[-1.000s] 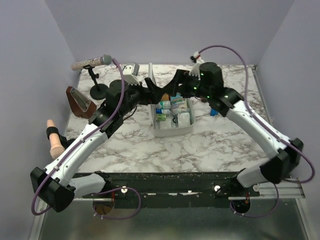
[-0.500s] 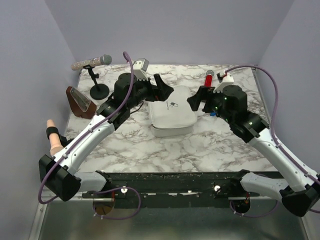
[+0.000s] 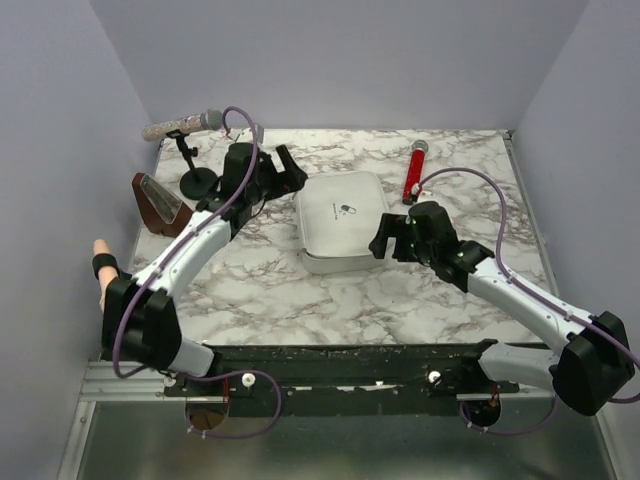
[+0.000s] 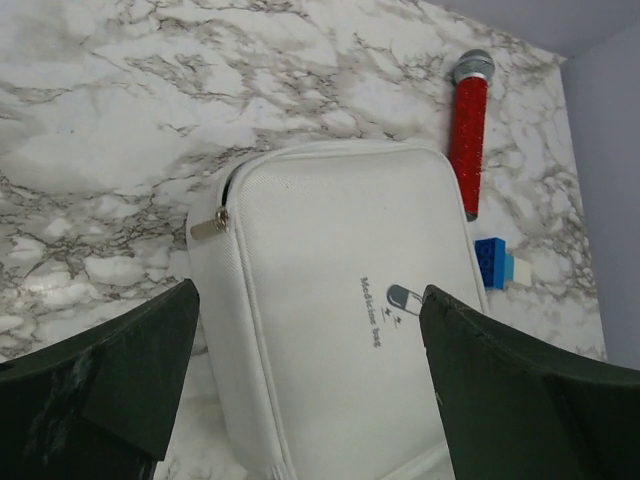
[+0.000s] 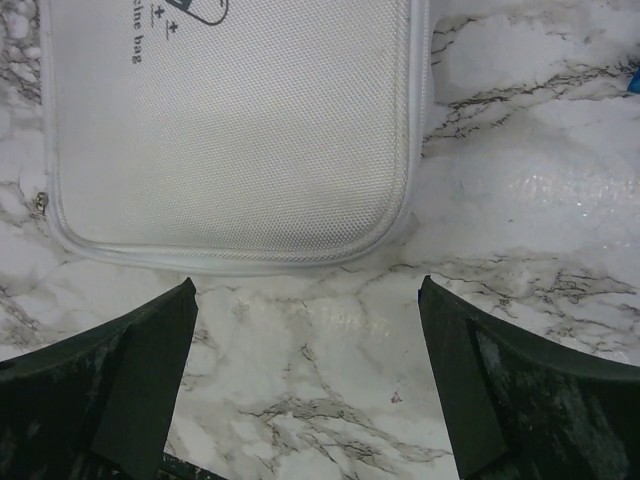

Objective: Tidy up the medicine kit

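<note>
We've got the medicine kit (image 3: 343,218) lying flat and shut but not zipped on the marble table (image 3: 300,290), pill logo facing up. The left gripper (image 3: 276,170) hovers just off the kit's far-left corner, jaws spread about as wide as they go, nothing between them; the right gripper (image 3: 386,238) sits by the kit's near-right side, equally wide open and empty, fingers over bare marble in its wrist view. 1 red cylinder (image 3: 413,172) lies beside the kit's far-right corner; 1 small blue block (image 4: 491,262) rests just beside the kit, close to that cylinder's plain end; a zip pull (image 4: 208,227) shows at each of 2 kit corners.
</note>
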